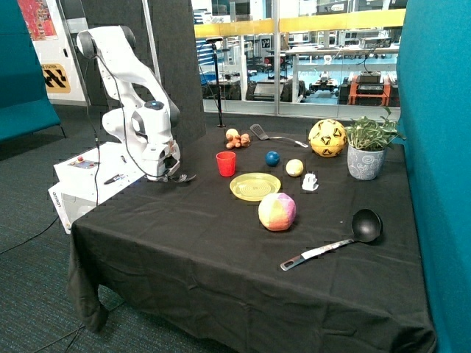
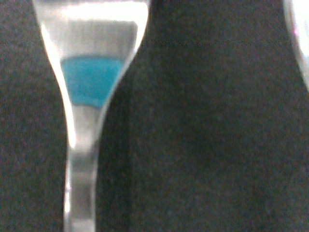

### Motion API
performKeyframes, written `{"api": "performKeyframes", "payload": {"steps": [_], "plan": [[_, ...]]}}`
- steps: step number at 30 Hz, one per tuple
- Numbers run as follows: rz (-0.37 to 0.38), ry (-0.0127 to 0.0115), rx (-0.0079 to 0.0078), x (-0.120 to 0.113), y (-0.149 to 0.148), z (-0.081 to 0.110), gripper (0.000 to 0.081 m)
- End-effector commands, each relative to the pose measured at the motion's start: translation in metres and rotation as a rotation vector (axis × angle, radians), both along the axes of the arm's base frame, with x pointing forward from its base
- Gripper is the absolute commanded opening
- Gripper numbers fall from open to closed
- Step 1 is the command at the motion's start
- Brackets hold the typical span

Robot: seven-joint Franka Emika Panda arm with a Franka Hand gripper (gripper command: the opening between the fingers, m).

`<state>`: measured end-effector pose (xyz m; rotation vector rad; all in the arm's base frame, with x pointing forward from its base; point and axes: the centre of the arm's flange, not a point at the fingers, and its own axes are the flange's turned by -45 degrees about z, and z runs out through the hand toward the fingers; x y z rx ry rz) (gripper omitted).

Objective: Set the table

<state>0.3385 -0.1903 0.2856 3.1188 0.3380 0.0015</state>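
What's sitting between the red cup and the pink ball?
The yellow plate lies between the red cup and the pink ball on the table, in the outside view.

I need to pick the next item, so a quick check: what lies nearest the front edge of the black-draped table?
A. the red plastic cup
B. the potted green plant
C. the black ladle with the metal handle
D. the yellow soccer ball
C: the black ladle with the metal handle lies nearest the front edge of the black-draped table, in front of the pink and yellow ball.
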Motion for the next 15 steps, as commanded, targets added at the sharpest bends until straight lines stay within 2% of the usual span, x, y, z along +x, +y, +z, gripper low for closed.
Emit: {"api": "performKeyframes", "payload": {"steps": [1,15], "plan": [[0.013,0.0014,0.0044,0.008,0.006,-0.002,0.0000],[0.007,0.0014,0.0044,-0.003,0.008,-0.007,0.0000]]}}
